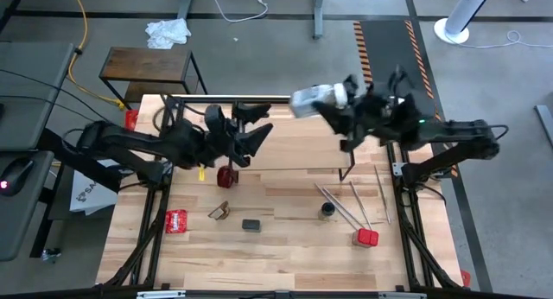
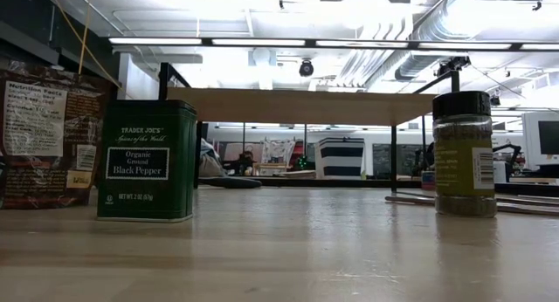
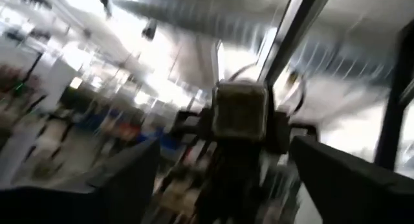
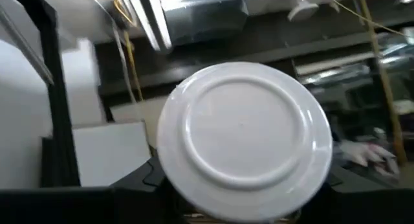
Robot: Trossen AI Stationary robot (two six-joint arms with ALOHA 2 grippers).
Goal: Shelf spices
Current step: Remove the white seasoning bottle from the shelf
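From above, the right gripper (image 1: pixel 346 96) is clamping a clear white-capped jar (image 1: pixel 313 98) lying sideways over the long light-wood shelf (image 1: pixel 294 148), cap pointing right. The right wrist view is showing that cap (image 4: pixel 244 143) end-on. The left gripper (image 1: pixel 259 126) is hovering spread, empty, nearby.

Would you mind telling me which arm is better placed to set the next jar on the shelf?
Probably the right: its gripper is shut on a white-capped jar above the shelf. The left gripper hangs open and empty.
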